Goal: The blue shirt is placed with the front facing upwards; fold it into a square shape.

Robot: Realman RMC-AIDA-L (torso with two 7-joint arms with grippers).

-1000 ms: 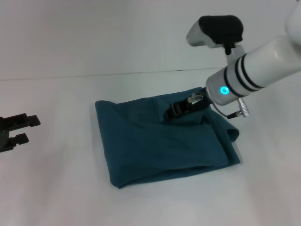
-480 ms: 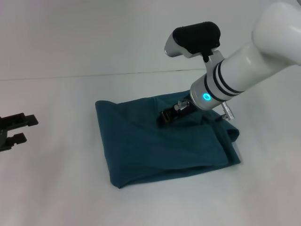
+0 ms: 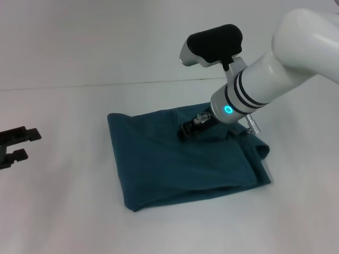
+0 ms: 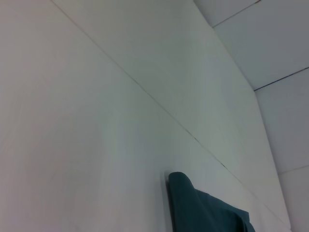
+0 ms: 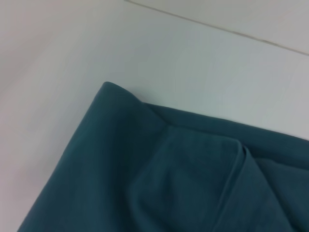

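Note:
The blue shirt (image 3: 175, 164) lies on the white table as a roughly square, folded bundle, with a loose fold along its right side. No lettering shows. My right gripper (image 3: 186, 130) is low over the shirt's far middle part, touching or just above the cloth. The right wrist view looks down on the shirt (image 5: 145, 183) and shows one corner and a folded flap. My left gripper (image 3: 21, 144) stands open at the left edge, well away from the shirt, with nothing in it. In the left wrist view only a corner of the shirt (image 4: 203, 208) appears.
The white table (image 3: 63, 211) surrounds the shirt on all sides. A thin seam line (image 3: 106, 86) crosses the surface behind the shirt. The right arm's white forearm (image 3: 265, 79) reaches in from the upper right, above the shirt's far right corner.
My right arm has swung left over the shirt, and its gripper has moved a little left and down. The left gripper has drifted slightly left. The shirt's outline is unchanged.

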